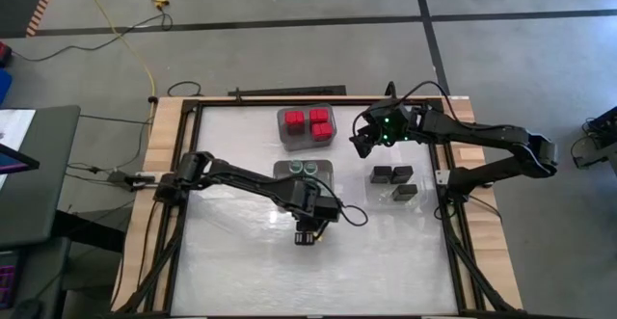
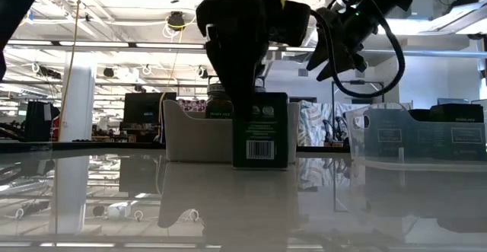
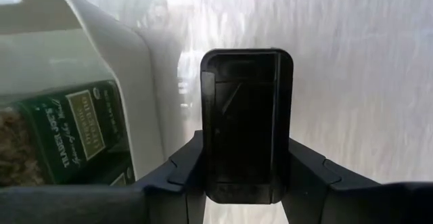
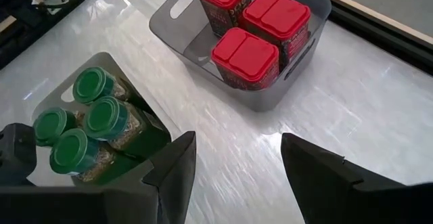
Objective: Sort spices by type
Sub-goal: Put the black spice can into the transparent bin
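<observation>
OK, my left gripper (image 3: 247, 176) clamps an upright dark rectangular tin (image 3: 247, 132), apparently touching the table; right gripper (image 4: 237, 176) hovers, fingers wide apart, empty.

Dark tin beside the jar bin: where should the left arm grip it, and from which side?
From straight above, jaws across its narrow width, pressing the two broad flat faces near the top. The dark tin stands upright on the table, so its top is free, while the jar bin crowds one side. The left gripper is shut on it that way.
</observation>
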Tool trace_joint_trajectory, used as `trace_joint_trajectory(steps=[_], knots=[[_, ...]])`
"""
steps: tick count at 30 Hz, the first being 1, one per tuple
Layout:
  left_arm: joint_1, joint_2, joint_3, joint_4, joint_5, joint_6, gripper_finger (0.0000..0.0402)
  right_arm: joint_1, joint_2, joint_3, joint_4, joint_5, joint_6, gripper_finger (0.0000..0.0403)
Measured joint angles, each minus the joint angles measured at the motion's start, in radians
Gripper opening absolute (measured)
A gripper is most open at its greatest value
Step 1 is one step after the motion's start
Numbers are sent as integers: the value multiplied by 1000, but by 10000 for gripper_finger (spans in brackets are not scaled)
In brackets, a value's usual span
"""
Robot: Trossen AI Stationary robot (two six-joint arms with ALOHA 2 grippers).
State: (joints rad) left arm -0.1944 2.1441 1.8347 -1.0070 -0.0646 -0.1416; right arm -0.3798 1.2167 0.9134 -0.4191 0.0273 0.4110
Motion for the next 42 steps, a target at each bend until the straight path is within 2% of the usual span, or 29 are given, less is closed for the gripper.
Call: trace_joint_trajectory(steps=[14, 21, 32, 36, 42], knots=[[-51, 0, 0, 68, 7, -70, 147, -2, 0, 0, 0, 0, -2, 244], [-53, 1, 0, 149, 7, -189, 147, -2, 0, 0, -2, 0, -3, 244], [-49, 1, 0, 156, 35, -372, 148, -2, 0, 0, -53, 0, -5, 244], [-64, 1, 0, 169, 34, -421, 167, -2, 0, 0, -72, 0, -75, 244], [-81, 1, 0, 181, 30, -503, 219, -2, 0, 0, -100, 0, -77, 244]])
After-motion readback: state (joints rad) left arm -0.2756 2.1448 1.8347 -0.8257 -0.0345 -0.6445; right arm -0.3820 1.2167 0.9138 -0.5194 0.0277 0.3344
